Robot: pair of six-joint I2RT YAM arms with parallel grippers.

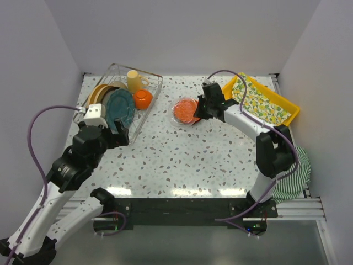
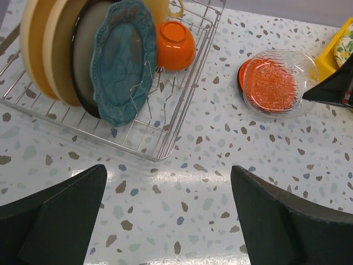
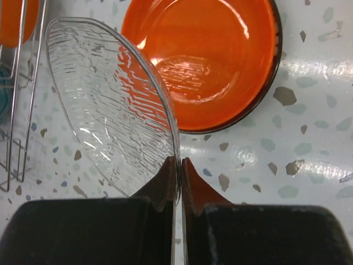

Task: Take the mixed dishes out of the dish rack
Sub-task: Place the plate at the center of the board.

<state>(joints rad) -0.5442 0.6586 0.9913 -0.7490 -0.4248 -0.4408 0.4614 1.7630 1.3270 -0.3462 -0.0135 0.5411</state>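
Note:
The wire dish rack (image 1: 149, 105) (image 2: 83, 130) stands at the back left and holds tan plates (image 2: 41, 49), a dark brown plate, a teal plate (image 1: 121, 106) (image 2: 122, 61), an orange bowl (image 1: 143, 99) (image 2: 175, 44) and a cream mug (image 1: 134, 80). An orange plate (image 1: 185, 111) (image 3: 209, 49) lies on the table right of the rack. My right gripper (image 1: 199, 107) (image 3: 180, 165) is shut on the rim of a clear glass plate (image 3: 105, 105) (image 2: 292, 61), held tilted over the orange plate. My left gripper (image 1: 122, 131) (image 2: 168, 212) is open and empty over the table, just in front of the rack.
A yellow tray (image 1: 287, 102) with a lemon-print cloth (image 1: 256, 99) sits at the back right. A green striped cloth (image 1: 295, 176) hangs at the table's right edge. White walls close in the table on three sides.

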